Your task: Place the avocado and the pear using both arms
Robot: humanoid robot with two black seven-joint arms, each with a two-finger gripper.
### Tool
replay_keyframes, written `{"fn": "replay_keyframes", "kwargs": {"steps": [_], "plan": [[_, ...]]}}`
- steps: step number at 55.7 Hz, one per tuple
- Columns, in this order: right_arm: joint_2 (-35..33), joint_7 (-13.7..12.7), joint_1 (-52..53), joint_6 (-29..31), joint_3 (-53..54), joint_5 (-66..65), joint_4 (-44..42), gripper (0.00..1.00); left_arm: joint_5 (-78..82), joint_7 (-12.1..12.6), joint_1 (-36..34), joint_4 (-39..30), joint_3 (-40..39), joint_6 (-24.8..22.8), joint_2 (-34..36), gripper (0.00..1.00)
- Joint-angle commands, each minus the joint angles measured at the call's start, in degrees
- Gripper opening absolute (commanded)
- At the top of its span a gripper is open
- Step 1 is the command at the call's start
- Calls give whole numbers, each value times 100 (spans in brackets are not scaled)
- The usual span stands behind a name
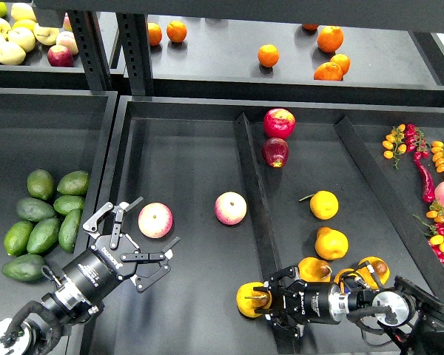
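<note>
My right gripper [265, 302] is shut on the yellow-orange pear [249, 299]. It holds the pear low over the near end of the middle bin, just left of the divider [251, 192]. My left gripper [149, 231] is open and empty at the left edge of the middle bin, its fingers spread on either side of a pink apple [155, 219]. Several avocados lie in a pile in the left bin. A dark green one [24, 267] is at the near end, just left of my left arm.
Another pink apple [230, 208] lies mid-bin. Two red apples [278, 123] and several more pears [331, 242] are in the right compartment. Oranges [331, 70] sit on the back shelf, pale apples [11, 37] at the back left, and small tomatoes and chillies [422, 159] at the far right.
</note>
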Motion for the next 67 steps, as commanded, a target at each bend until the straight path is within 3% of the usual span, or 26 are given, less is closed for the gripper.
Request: {"fn": "replay_keyframes", "kwargs": {"steps": [1,18,28,49,67], "plan": [[-8,2,18,8,82,107,154,18,0,0,0,0,-1,9,0,99],[-298,2,53,8,732,626,1121,18,0,0,9,0,8,0,0,99],[-1097,2,-192,-130,996,740,1789,18,9,0,0,0,61,9,0,99],[-1801,2,-1036,8,996,679,1790,19,9,0,9,0,79,0,0,99],[-1801,2,-1151,8,996,652,1192,20,9,0,9,0,79,9,0,100]]}}
